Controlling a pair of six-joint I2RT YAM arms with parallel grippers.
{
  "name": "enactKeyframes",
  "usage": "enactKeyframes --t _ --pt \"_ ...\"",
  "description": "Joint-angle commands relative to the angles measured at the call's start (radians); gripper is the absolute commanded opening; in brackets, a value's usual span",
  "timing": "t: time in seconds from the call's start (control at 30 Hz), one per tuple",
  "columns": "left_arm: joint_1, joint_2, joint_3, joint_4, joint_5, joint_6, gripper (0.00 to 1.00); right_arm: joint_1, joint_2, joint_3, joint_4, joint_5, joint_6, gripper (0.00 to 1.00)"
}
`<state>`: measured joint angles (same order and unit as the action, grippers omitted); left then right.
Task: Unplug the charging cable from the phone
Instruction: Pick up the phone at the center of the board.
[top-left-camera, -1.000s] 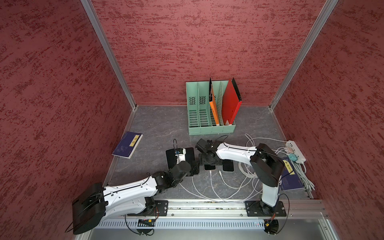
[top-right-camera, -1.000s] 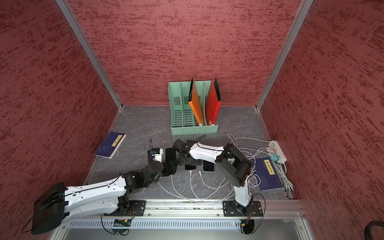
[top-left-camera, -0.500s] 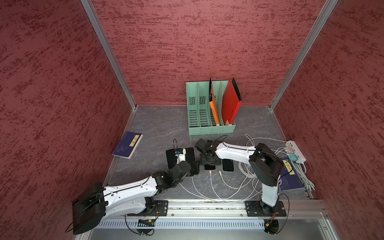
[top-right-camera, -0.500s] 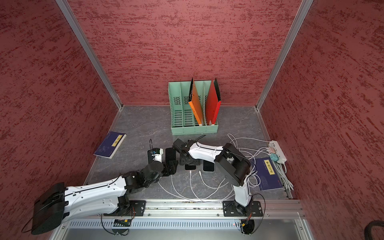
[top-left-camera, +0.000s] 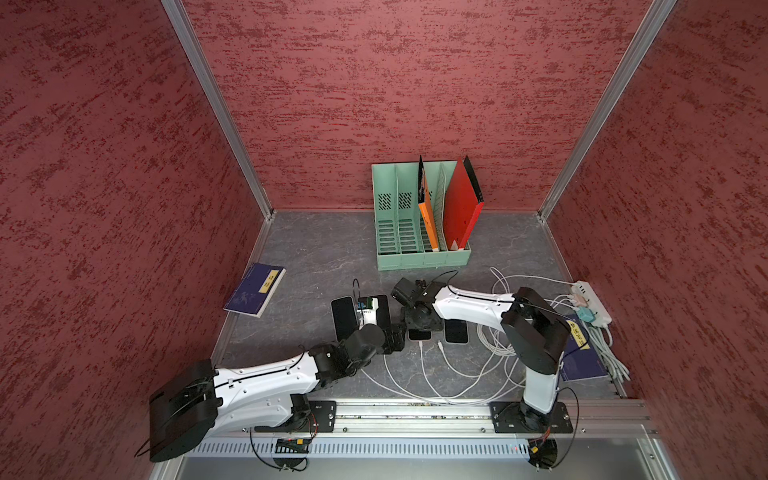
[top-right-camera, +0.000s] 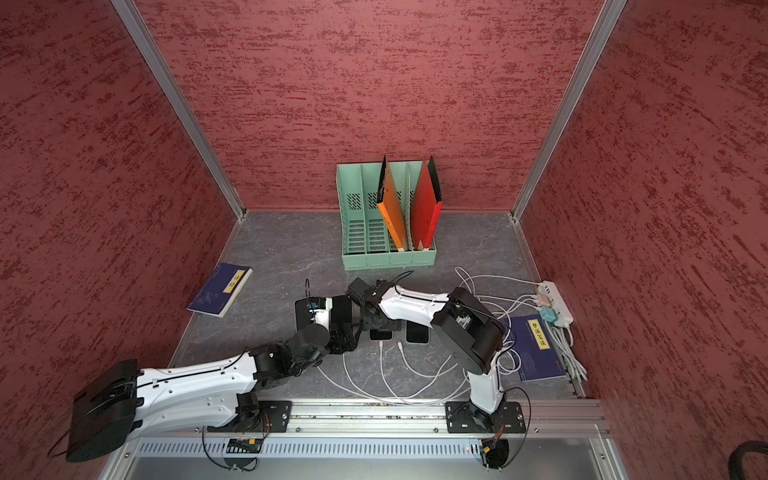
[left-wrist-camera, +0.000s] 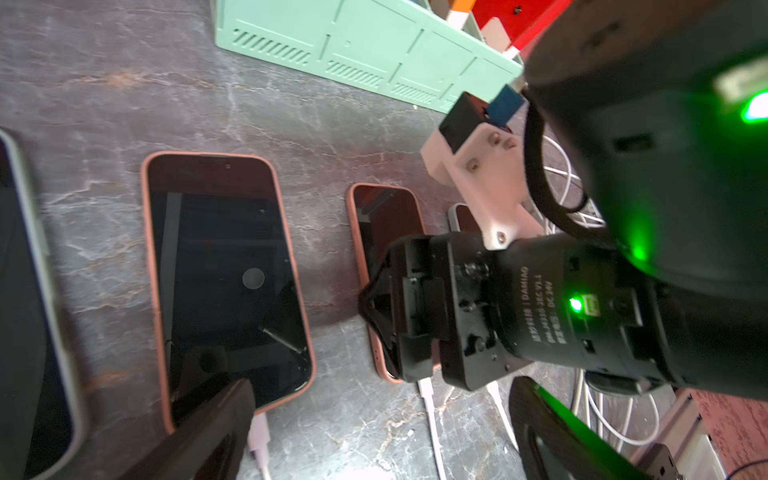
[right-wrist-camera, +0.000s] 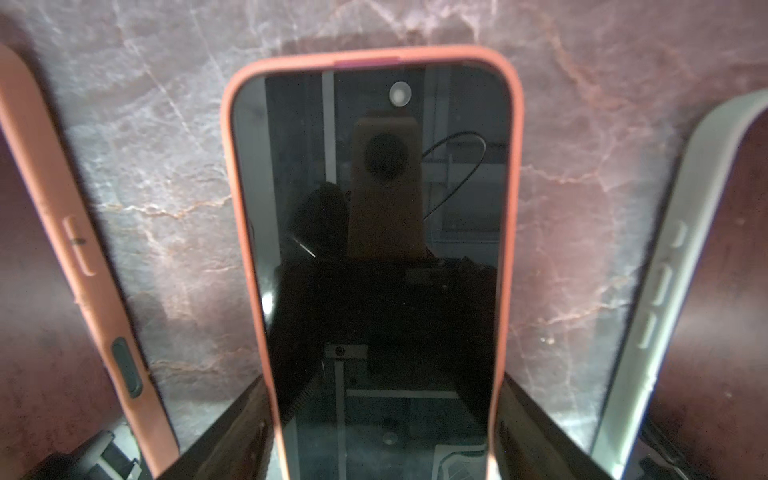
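**Asker:** Where is your right claw?

**Me:** My right claw (right-wrist-camera: 380, 419) is pinching the phone (right-wrist-camera: 374, 208) across its width, one finger against each side of the coral case, near the socket end. The phone lies flat, screen up, on the table (right-wrist-camera: 166, 166).

**Asker:** And the cable?

**Me:** The charging cable (left-wrist-camera: 427, 395) meets the phone's end just behind that claw, and its white plug looks seated. So nothing is unplugged yet. I judge only the bracing is done.

**Asker:** Your other claw?

**Me:** My left claw (top-left-camera: 393, 337) is spread wide and empty, hovering just beside the right one, on the plug side. It has to settle on that plug, close, and pull straight away from the phone while I hold the case down.

**Asker:** Anything close by?

**Me:** A bigger coral phone (left-wrist-camera: 224, 270) lies on one flank of my right claw, its own lead apparently in. A white-cased phone (right-wrist-camera: 665, 291) lies on the other flank. Beyond my fingertips stands the green file rack (top-left-camera: 422, 257).
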<state>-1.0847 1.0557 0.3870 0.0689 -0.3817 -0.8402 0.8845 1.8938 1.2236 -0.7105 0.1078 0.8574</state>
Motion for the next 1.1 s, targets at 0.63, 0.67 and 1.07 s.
enactKeyframes --t 0.63,0.67,1.07 --pt "-0.151 0.142 -0.116 0.389 -0.037 -0.081 0.93 -0.005 -0.196 -0.088 0.087 -0.021 0.048 0.11" --pt "-0.158 0.155 -0.115 0.399 -0.04 -0.077 0.92 -0.006 -0.198 -0.089 0.088 -0.022 0.051 0.1" --pt "-0.184 0.224 -0.131 0.526 -0.018 -0.069 0.59 -0.006 -0.265 -0.108 0.139 -0.026 0.075 0.1"
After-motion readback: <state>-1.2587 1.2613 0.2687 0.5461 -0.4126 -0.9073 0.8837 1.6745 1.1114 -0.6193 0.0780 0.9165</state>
